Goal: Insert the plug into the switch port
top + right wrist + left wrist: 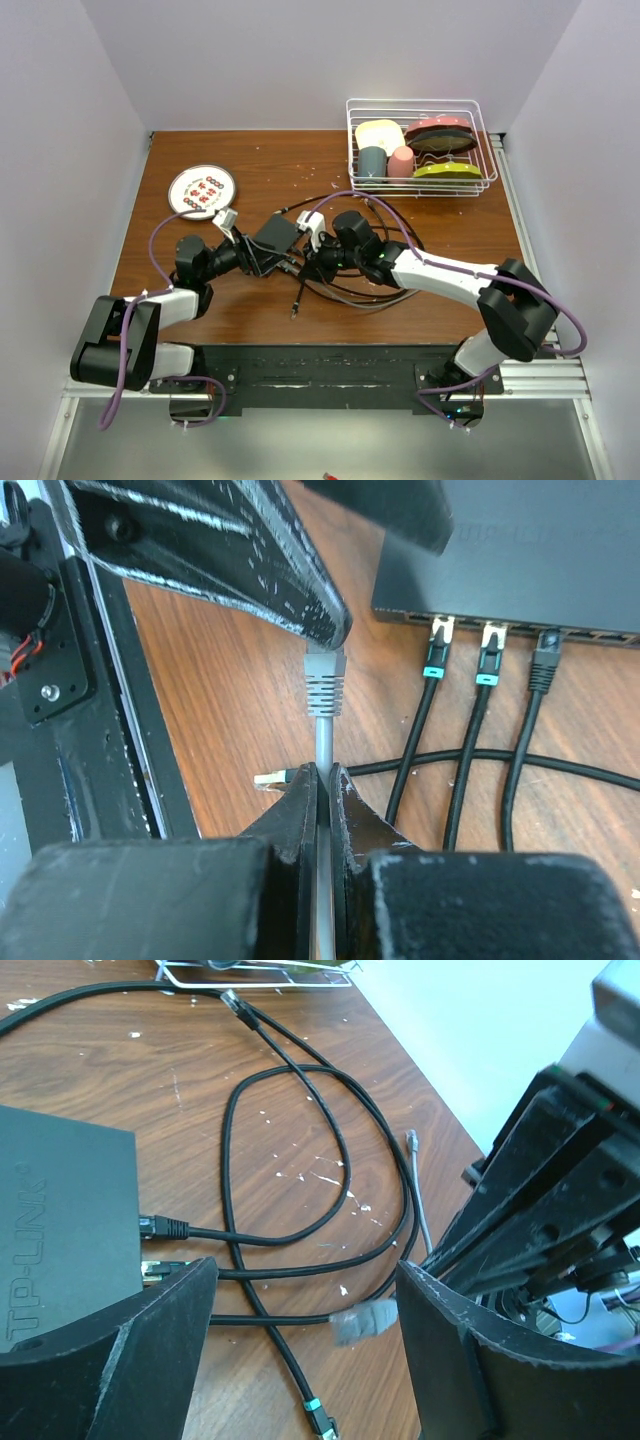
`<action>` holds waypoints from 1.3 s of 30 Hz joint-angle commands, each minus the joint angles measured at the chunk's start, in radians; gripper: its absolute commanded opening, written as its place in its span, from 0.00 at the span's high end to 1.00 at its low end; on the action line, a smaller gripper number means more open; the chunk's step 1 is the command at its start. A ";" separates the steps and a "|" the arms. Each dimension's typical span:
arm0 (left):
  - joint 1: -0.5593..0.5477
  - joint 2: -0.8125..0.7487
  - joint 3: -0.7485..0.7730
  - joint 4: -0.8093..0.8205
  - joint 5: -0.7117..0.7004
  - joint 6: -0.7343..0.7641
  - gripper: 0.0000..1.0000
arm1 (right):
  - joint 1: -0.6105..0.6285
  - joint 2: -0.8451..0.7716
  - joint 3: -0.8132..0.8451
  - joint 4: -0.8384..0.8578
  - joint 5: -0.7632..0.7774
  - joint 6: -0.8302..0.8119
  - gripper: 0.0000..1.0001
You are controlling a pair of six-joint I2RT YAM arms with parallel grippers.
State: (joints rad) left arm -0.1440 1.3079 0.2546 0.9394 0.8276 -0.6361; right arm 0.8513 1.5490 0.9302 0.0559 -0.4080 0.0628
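The switch (275, 235) is a flat black box; in the left wrist view (60, 1220) it lies at the left, and in the right wrist view (540, 550) three black cables (490, 650) sit in its ports. My right gripper (322, 772) is shut on a grey cable just behind its grey plug (325, 680), which points toward the switch's port edge, left of the filled ports. The plug (365, 1320) hangs between my left gripper's fingers. My left gripper (308, 1270) is open wide, its left finger (150, 1360) beside the switch's port edge.
Black cables (350, 290) loop over the wooden table between the arms. A loose plug with a teal band (318, 1415) lies near the fingers. A white round plate (202, 190) is at the back left. A wire rack (420, 150) with dishes is at the back right.
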 commanded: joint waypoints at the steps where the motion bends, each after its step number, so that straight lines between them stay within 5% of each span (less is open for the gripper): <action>1: 0.007 -0.012 0.003 0.070 0.039 -0.010 0.24 | -0.008 -0.056 0.005 0.016 0.012 -0.014 1.00; 7: 0.007 0.027 0.003 0.160 0.087 -0.066 0.35 | -0.008 -0.058 0.022 0.001 0.031 -0.020 1.00; 13: 0.007 0.065 0.000 0.251 0.129 -0.120 0.56 | -0.008 -0.059 0.028 0.005 0.034 -0.015 1.00; 24: 0.006 0.083 0.002 0.280 0.143 -0.134 0.56 | -0.009 -0.096 0.019 0.033 0.058 0.000 1.00; 27: 0.004 0.083 0.002 0.282 0.146 -0.134 0.64 | -0.009 -0.096 0.021 0.035 0.055 0.002 1.00; 30: 0.003 0.085 0.006 0.283 0.150 -0.137 0.83 | -0.008 -0.101 0.015 0.045 0.052 0.003 1.00; 31: 0.003 0.086 0.008 0.288 0.153 -0.139 0.98 | -0.008 -0.101 0.015 0.044 0.054 0.005 1.00; 35: 0.003 0.082 0.003 0.300 0.148 -0.155 1.00 | -0.009 -0.101 0.021 0.036 0.060 0.006 1.00; 38: 0.001 0.067 -0.002 0.299 0.140 -0.165 1.00 | -0.008 -0.113 0.028 0.027 0.096 0.006 0.77; 39: 0.001 0.062 -0.003 0.297 0.137 -0.168 1.00 | -0.008 -0.118 0.033 0.025 0.107 0.005 0.62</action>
State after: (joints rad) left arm -0.1452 1.3857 0.2550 1.2053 0.9764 -0.8024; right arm 0.8421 1.4853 0.9298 0.0425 -0.3401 0.0650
